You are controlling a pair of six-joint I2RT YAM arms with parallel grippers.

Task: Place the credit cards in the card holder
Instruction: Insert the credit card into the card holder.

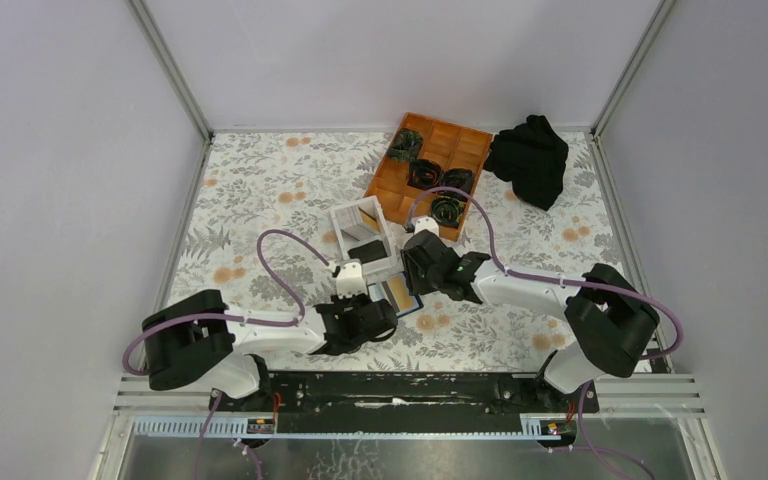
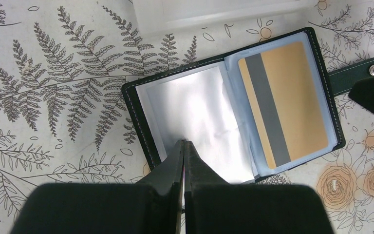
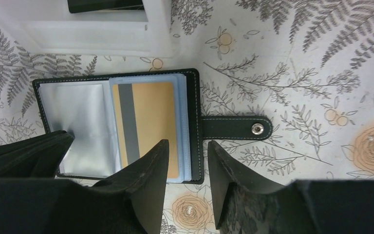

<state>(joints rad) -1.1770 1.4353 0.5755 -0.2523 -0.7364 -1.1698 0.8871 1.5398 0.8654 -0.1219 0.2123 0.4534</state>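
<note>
The black card holder (image 1: 396,293) lies open on the floral table, strap tab (image 3: 233,128) pointing right in the right wrist view. An orange-tan credit card (image 2: 292,107) with a grey stripe sits in its right clear sleeve. The left sleeve (image 2: 195,107) holds nothing. My left gripper (image 2: 183,142) is shut, its tips pressed on that left sleeve near the holder's near edge. My right gripper (image 3: 187,144) is open, its fingers straddling the holder's right edge (image 3: 193,122) just above it, with nothing between them.
A white open box (image 1: 360,232) stands just beyond the holder, with a tan flat piece and a black item inside. Farther back are an orange compartment tray (image 1: 388,178) of black coiled things and a black cloth (image 1: 530,158). Metal rails frame the table.
</note>
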